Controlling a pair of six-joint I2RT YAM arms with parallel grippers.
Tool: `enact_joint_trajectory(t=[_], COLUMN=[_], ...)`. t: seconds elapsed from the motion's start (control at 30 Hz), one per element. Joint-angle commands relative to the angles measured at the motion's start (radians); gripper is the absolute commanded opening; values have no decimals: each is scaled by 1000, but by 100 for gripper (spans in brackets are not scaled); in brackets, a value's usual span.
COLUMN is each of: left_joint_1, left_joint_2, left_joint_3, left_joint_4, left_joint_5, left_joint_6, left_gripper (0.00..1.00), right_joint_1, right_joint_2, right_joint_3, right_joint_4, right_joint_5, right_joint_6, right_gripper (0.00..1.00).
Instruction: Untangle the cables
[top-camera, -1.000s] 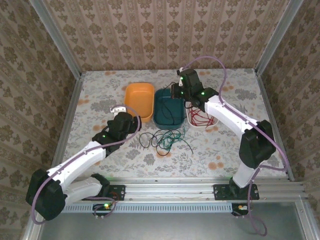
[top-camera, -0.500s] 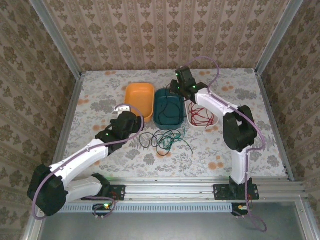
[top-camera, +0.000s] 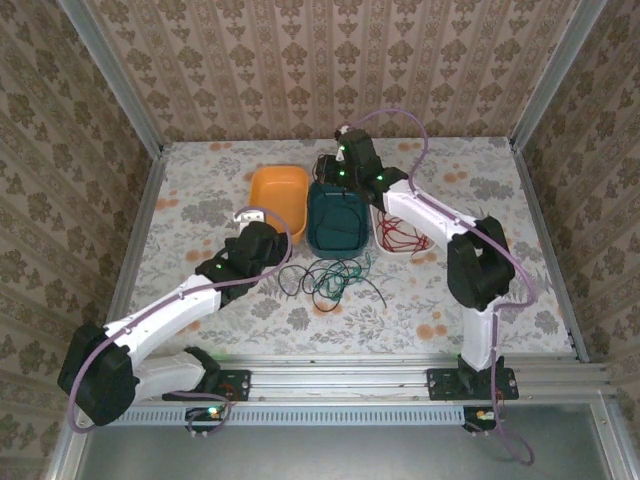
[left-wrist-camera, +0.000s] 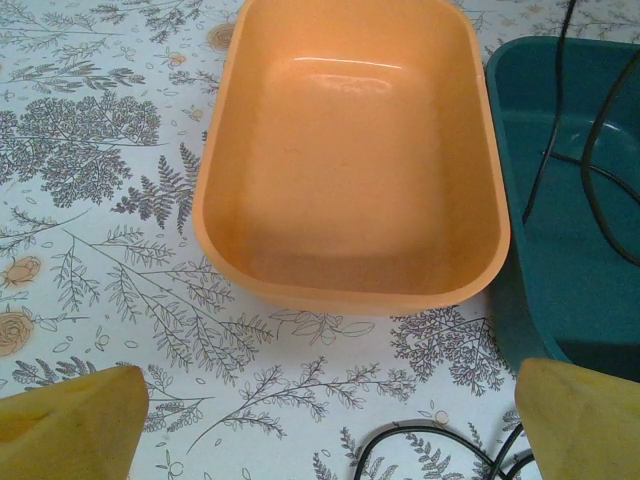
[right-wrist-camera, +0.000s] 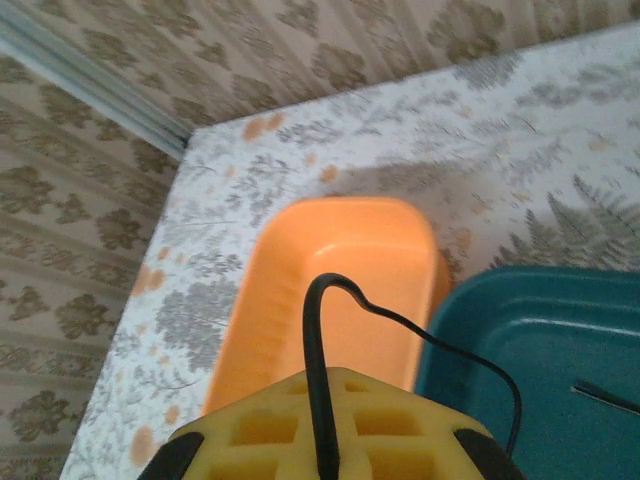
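While clenching a black cable (right-wrist-camera: 312, 330) in the right claw (right-wrist-camera: 330, 420) above the teal bin's (top-camera: 340, 235) far end, dangles it into the bin. Holds the left claw (top-camera: 248, 216) spread and empty, left of the tangle (top-camera: 330, 277) on the table (top-camera: 480, 290), nearer it.

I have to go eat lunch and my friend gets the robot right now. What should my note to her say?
Left pincer: wide open, holding nothing, in front of the empty orange tub.
Right pincer: shut on a black cable that runs down into the teal tub.
Done: the red cables lie in the white tub.
Left: finish dropping the black cable, then pull apart the green and black tangle on the table in front of the tubs.
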Motion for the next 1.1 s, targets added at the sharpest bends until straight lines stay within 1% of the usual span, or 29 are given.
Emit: enact_joint_trajectory(t=[0.0, 0.2, 0.4, 0.6, 0.77, 0.87, 1.07], left_joint_1=[-5, -6, -9, -10, -11, -12, -15], left_joint_2=[12, 29, 33, 31, 29, 29, 32], left_joint_3=[37, 51, 53, 50, 51, 48, 39], left_joint_4=[-22, -15, -15, -19, -20, -19, -13], left_joint_5=[-15, -7, -2, -5, -8, -7, 5], left_joint_6=[24, 34, 33, 30, 35, 35, 30], left_gripper=[95, 95, 95, 95, 95, 95, 95], right_joint_1=[8, 39, 37, 10, -16, -22, -21], right_joint_2=[-97, -178, -179, -118, -50, 4, 110], right_joint_3=[-29, -68, -79, -118, -125, -90, -42], right_joint_4=[14, 29, -17, -12, -26, -97, -218], right_joint_5=[90, 201, 213, 195, 207, 238, 227], right_joint_6=[-69, -137, -144, -107, -83, -83, -83], right_gripper=[0, 0, 0, 0, 0, 0, 0])
